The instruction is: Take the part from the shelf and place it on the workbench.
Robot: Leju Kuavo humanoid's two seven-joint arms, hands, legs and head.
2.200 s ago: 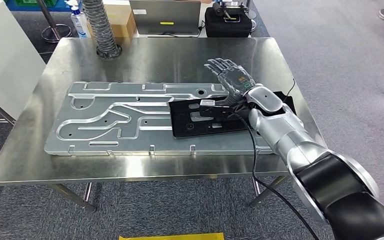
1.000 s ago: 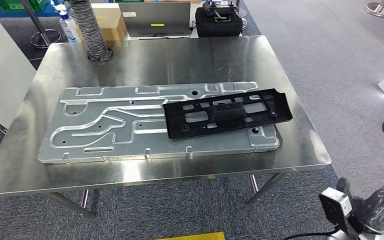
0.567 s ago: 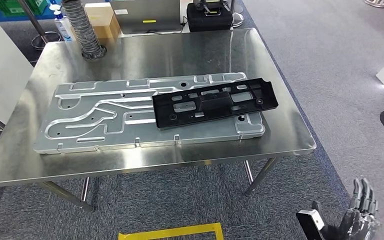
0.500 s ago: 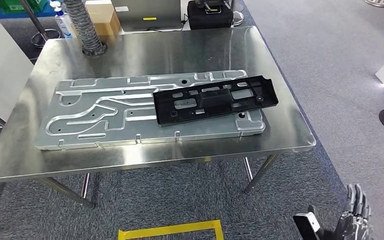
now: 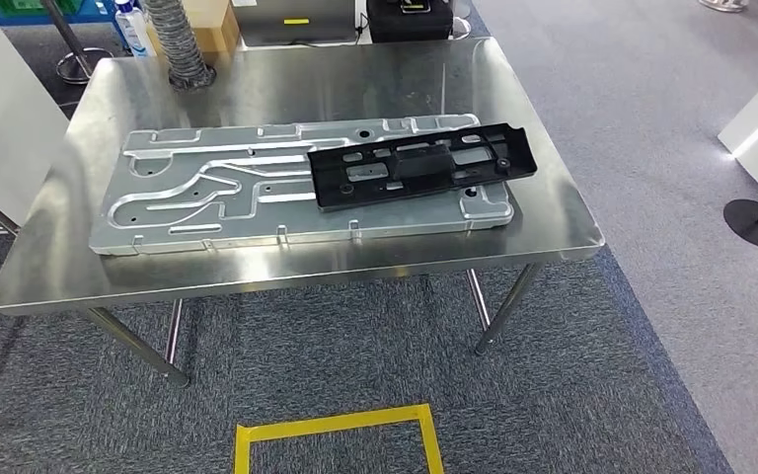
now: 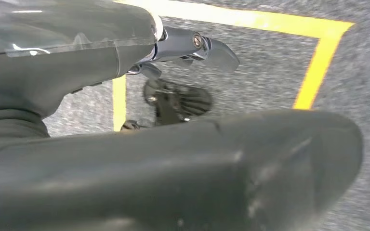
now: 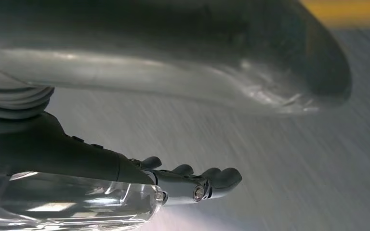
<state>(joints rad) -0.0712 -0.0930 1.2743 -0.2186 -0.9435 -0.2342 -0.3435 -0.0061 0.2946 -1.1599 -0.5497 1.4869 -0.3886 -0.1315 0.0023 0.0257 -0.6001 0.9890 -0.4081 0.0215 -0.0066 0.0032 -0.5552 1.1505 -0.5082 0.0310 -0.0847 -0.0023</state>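
Black part (image 5: 422, 167) rests on the grey plate (image 5: 207, 193) toward the workbench's (image 5: 553, 232) right edge; placement looks done (left hand (image 6: 192, 45) and right hand (image 7: 192, 183) hang empty, fingers loosely apart).

The steel worktop (image 5: 375, 84) has a big grey metal plate (image 5: 207, 193) lying flat on it, and the black part (image 5: 419, 173) sits on top of that plate's right end. A ribbed hose (image 5: 183, 49) stands at the worktop's far left corner. Both hands hang over the grey carpet floor (image 5: 572, 395), well away from the worktop.
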